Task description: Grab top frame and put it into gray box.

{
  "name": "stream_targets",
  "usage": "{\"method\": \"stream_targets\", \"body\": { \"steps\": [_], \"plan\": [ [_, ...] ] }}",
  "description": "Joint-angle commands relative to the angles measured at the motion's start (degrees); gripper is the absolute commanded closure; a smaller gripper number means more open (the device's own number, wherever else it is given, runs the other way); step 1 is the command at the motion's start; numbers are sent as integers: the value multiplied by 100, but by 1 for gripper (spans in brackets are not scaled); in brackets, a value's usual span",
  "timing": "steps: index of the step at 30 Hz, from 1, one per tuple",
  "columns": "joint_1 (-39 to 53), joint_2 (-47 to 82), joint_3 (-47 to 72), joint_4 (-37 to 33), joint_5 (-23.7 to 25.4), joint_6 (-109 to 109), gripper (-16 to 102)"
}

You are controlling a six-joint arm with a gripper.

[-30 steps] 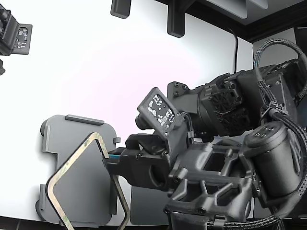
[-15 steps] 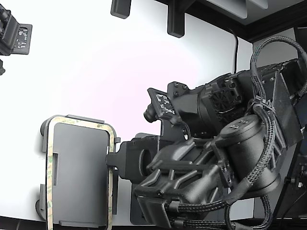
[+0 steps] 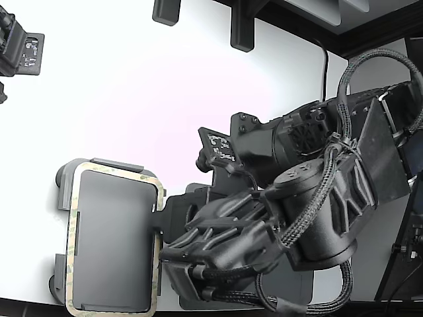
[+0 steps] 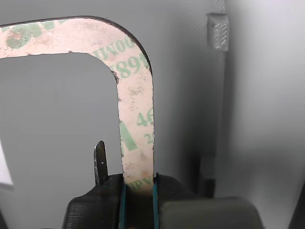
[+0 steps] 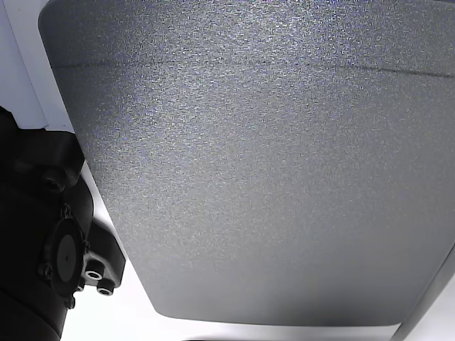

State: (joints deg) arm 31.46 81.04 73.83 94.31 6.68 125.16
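Far out from the jaws, at the exterior view's upper left edge, part of a second black robot arm reaches in over the white desk (image 3: pixel 165 99), well apart from everything else.

Next, at the exterior view's lower left: the gray box (image 3: pixel 106 244), a light gray tray with rounded corners and raised tabs along its edges, flat on the desk. The top frame (image 3: pixel 74 231) lies level over it, its speckled beige band tracing the tray's outline, and the tray floor shows through the hollow centre. Whether the frame is fully seated on the rim or a hair above it, I can't tell.

The gripper (image 3: pixel 156 220) comes in from the tray's side nearer the arm. Jaws are closed down on the frame's long side there. In the wrist view the gripper (image 4: pixel 138 191) has the band pinched between two teal-edged pads, nearly no gap, and the top frame (image 4: pixel 136 119) runs out from the jaws, then bends round a corner. Green printed characters show on the beige face. A small raised tab (image 4: pixel 218 31) of the tray stands beyond the frame's outer edge.

Behind the jaws, the black arm (image 3: pixel 304 218) with braided cables fills the exterior view's right half.

The other view shows only a dark gray textured mat (image 5: pixel 270 156) on the white desk, a black part at its edge.
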Motion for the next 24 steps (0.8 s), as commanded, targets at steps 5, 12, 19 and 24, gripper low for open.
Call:
{"method": "stream_targets", "body": {
  "steps": [5, 12, 19, 24],
  "plan": [
    [-97, 9, -53, 70, -141, -88, 99],
    [-149, -26, 9, 70, -237, -176, 99],
    [-246, -105, -9, 70, -299, -105, 99],
    [-264, -105, 53, 70, -334, -167, 99]
  ]
}}
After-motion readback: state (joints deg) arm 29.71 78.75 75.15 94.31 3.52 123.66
